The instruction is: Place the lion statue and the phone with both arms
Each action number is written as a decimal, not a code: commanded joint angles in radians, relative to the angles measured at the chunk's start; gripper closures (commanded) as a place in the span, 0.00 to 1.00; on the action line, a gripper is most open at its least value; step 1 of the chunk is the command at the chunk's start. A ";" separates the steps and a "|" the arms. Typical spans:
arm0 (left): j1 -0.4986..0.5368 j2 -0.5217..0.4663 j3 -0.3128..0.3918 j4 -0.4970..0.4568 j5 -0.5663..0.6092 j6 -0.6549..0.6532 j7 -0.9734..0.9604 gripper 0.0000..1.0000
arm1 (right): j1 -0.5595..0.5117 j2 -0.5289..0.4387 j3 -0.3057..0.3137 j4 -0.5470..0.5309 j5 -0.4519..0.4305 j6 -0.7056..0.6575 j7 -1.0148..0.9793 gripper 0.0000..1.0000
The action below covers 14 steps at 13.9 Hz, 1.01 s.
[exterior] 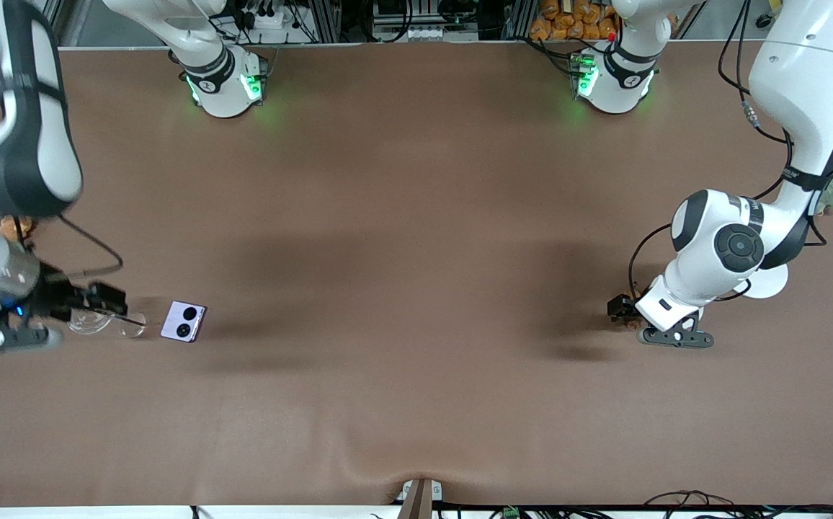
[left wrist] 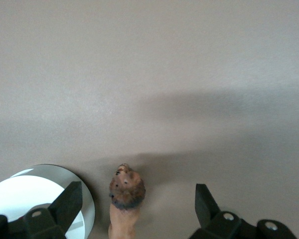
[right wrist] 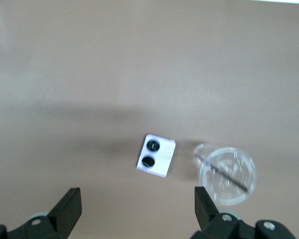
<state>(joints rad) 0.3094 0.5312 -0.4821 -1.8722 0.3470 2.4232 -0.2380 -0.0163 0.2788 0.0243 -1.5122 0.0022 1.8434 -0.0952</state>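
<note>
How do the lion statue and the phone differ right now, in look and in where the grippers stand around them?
The lion statue is a brown, elongated figurine; the phone is flat, square, pale lavender with two black circles. The lion sits between the open left gripper's fingers beside a white disc; the phone lies ahead of the open right gripper, beside a clear cup. Both rest on the brown table, ungrasped.

Clear glass [exterior: 92,321] crowding phone [exterior: 184,321] near right arm's table edge; white disc [left wrist: 25,196] flanking lion statue [left wrist: 125,199]; table centre lying open.
</note>
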 commanded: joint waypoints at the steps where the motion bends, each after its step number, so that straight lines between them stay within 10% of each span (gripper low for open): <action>1: -0.007 -0.031 -0.036 0.080 0.027 -0.140 -0.026 0.00 | -0.010 -0.111 -0.004 -0.069 0.019 -0.030 -0.003 0.00; 9: 0.005 -0.063 -0.154 0.436 0.015 -0.588 0.005 0.00 | 0.006 -0.297 -0.067 -0.072 0.022 -0.318 0.046 0.00; 14: 0.008 -0.250 -0.155 0.455 -0.003 -0.693 0.006 0.00 | 0.007 -0.319 -0.066 -0.068 0.022 -0.340 0.048 0.00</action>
<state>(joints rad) 0.3085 0.3660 -0.6308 -1.4034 0.3469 1.7770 -0.2361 -0.0268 -0.0141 -0.0333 -1.5557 0.0149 1.5040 -0.0676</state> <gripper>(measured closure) 0.000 0.000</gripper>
